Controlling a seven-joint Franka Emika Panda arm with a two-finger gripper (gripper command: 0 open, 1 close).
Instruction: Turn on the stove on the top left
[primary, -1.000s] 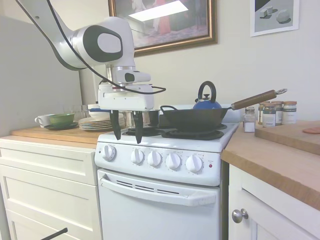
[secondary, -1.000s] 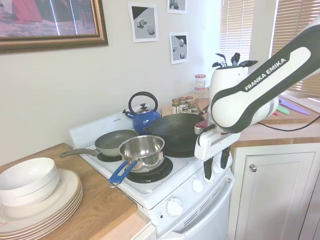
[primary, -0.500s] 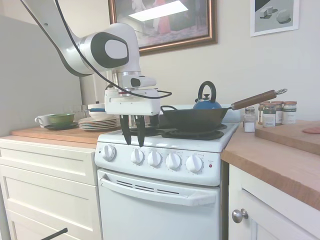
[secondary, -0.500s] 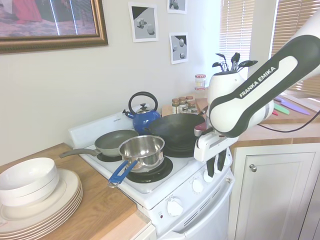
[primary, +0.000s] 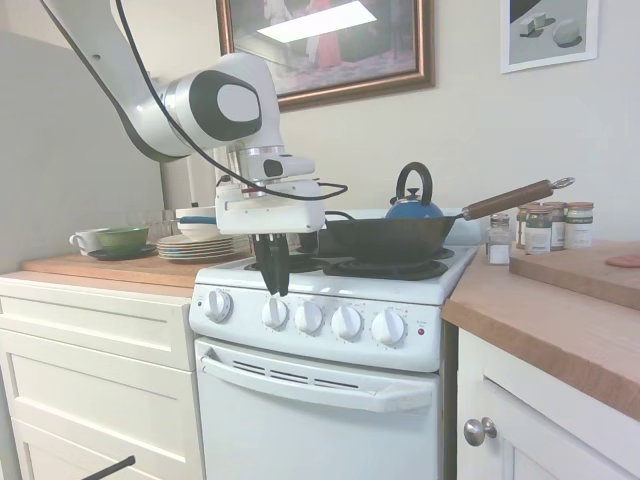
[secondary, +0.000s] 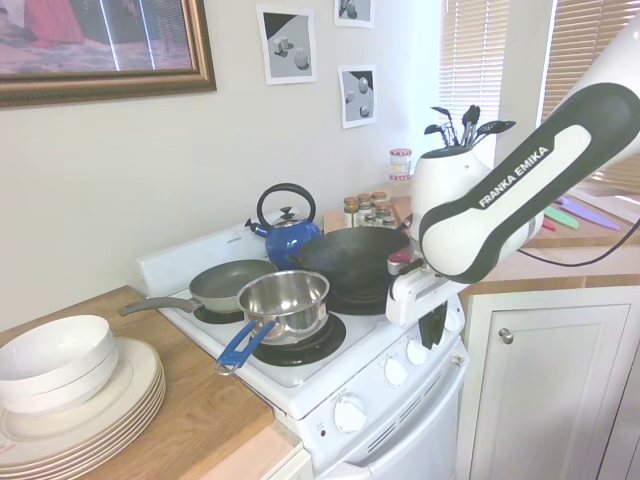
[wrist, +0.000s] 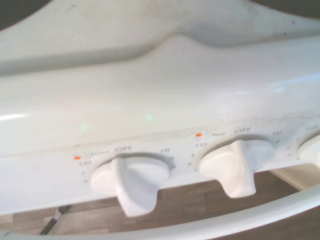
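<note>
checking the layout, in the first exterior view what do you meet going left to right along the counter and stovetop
Green bowl → stack of plates → gripper → blue kettle → spice jars

the gripper (primary: 272, 286) points straight down, its 2 fingers pressed together.

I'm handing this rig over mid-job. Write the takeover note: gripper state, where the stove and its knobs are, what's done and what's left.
Gripper: fingers together, holding nothing, pointing down just above the stove front panel, at the second knob from the left.
Stovetop holds a steel saucepan, grey frying pan, black wok and blue kettle.
Done: approach to the panel. The wrist view shows two knobs, their pointers by the OFF marks.
Left: confirm which knob serves the top-left burner, grip it and turn it on.
</note>
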